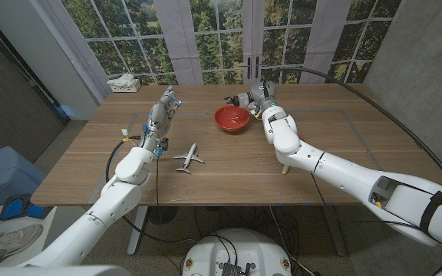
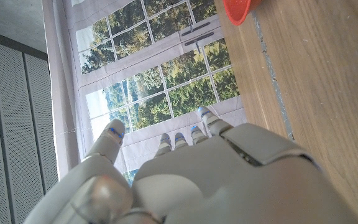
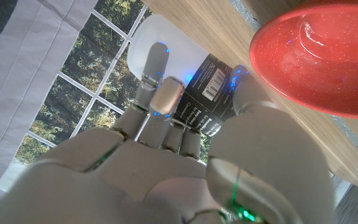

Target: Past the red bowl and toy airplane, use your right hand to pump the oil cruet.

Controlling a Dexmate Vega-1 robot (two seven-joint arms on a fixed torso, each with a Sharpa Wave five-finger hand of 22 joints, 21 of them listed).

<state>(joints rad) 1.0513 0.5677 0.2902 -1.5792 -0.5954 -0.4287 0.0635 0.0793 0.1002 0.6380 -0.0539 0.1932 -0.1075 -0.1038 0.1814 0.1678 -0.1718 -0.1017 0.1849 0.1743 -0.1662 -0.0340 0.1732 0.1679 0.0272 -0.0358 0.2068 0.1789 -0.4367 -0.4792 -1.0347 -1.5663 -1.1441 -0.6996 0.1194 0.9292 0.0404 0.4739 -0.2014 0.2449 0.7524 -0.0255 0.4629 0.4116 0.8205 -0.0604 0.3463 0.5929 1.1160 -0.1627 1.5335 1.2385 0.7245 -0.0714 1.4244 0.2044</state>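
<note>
Wooden table (image 1: 344,146), long, brown plank top: the bowl and toy airplane are borne on it.

Right hand (image 1: 258,98), grey, on a white jointed arm: seen reaching across the far half of the table, just past the bowl. In the right wrist view (image 3: 166,155) its fingers (image 3: 156,65) are laid against the cruet body; the bottle is truly gripped.

Left hand (image 1: 162,113), grey: held raised over the left half of the table, fingers apart, nothing held; well apart from the cruet.

Red glossy round bowl (image 1: 232,118): placed at table centre, just beside the right hand.

Oil cruet (image 3: 185,74), frosted white bottle with black label: located in the right hand's fingers, beyond the bowl; long axis judged about level, pointing left. The pump head is visible at the bottle's left end, so the press is judged to call for a reach sideways along that axis.

Small white toy airplane (image 1: 188,159): lying nearer the robot, right of the left hand.
</note>
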